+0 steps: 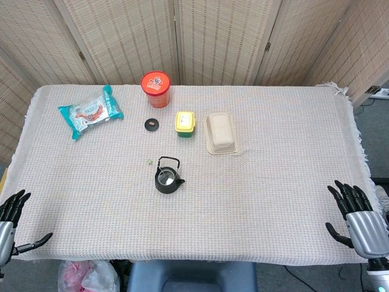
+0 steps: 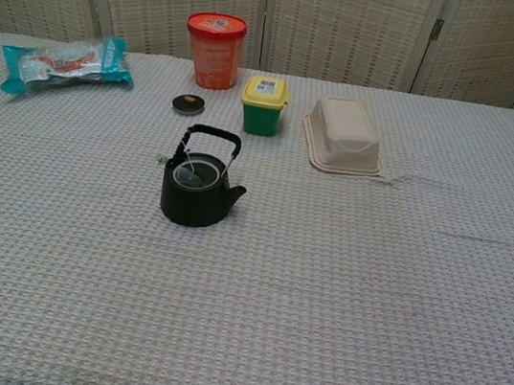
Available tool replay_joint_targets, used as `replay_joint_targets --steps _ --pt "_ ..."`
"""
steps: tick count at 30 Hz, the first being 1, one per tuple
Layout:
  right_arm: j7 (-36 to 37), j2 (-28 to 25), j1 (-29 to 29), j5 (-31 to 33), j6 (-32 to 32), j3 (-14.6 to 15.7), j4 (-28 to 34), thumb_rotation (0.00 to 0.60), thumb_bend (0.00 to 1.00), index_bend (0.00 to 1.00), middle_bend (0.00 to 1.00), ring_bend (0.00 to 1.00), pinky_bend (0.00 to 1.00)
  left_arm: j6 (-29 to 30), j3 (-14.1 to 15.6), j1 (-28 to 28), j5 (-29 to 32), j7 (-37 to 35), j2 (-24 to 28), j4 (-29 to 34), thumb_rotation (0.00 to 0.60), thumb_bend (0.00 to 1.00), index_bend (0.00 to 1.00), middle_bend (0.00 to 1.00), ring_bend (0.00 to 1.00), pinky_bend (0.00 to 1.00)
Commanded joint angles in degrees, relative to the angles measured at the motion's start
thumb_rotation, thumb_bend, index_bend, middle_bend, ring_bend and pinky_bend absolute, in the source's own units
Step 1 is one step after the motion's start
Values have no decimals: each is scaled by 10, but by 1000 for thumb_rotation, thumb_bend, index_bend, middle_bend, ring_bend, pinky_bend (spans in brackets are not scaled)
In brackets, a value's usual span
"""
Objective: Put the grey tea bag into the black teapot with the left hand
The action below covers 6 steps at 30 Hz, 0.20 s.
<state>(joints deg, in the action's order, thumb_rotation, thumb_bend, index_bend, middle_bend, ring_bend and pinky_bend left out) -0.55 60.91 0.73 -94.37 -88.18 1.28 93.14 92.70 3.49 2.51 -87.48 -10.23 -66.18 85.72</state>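
Note:
The black teapot stands lidless near the middle of the table, handle upright. Something grey, the tea bag, lies inside its mouth, and a thin string runs over the rim to a small green tag on the cloth. My left hand hangs at the table's near left corner, fingers spread and empty. At the near right edge my right hand is likewise spread and holds nothing. Neither hand shows in the chest view.
The teapot lid lies behind the pot. Further back stand a red tub, a yellow-lidded green box and a beige container. A teal snack packet lies at the back left.

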Motion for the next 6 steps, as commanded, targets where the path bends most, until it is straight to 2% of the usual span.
replay_joint_targets --steps 1,6 --pt "-1 0 -2 -3 -4 2 -1 600 242 0 0 0 0 -3 -4 -4 -2 20 -2 -4 240 0 0 0 0 148" --pt "7 -1 -5 -2 -11 0 -2 600 242 0 0 0 0 -3 -11 -7 -1 46 -8 0 306 0 0 0 0 148"
